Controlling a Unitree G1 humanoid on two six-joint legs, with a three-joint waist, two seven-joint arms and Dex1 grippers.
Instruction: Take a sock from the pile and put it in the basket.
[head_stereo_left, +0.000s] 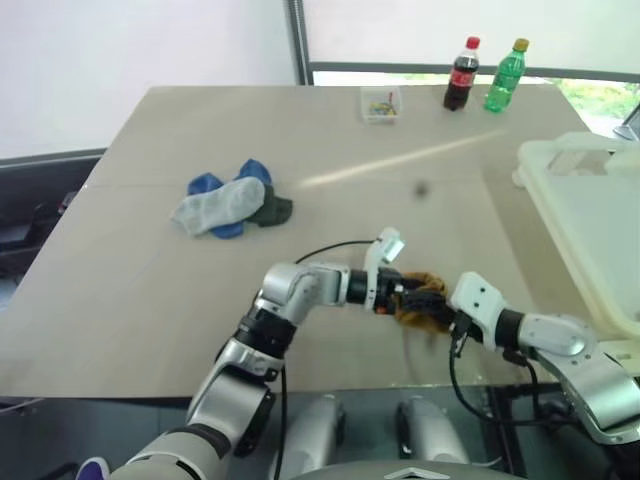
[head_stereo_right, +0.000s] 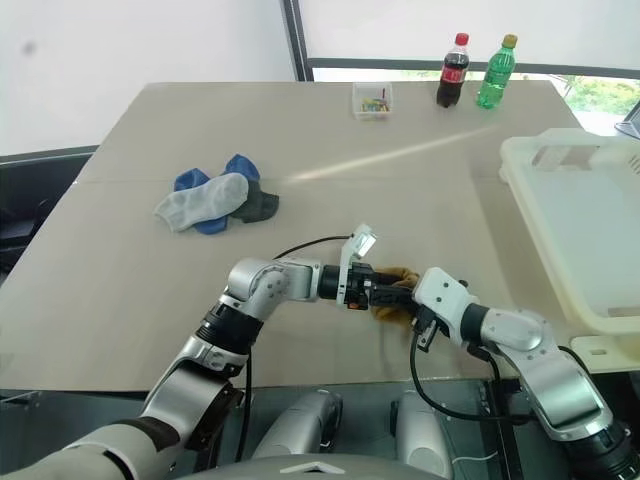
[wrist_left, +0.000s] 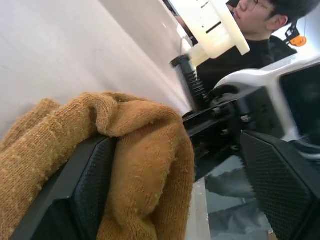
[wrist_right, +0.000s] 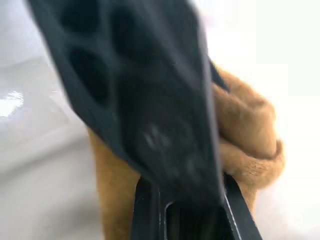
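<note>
Holding a yellow sock (head_stereo_left: 422, 300) low over the table just in from the near edge, the two grippers meet in the middle. The right gripper (head_stereo_left: 445, 318) has its fingers shut tight on the sock. The left gripper (wrist_left: 180, 200) has its fingers wide, with one finger (wrist_left: 85, 190) under the sock, so it looks like a hand-over, though the close views are too blurry to be sure. So one sock is off the pile (head_stereo_left: 230, 203), which sits at about ten o'clock from the grippers. The basket (head_stereo_left: 590, 220) waits at about two o'clock, at the table's right side. Still left to do: carry the sock over to the basket and drop it in.
</note>
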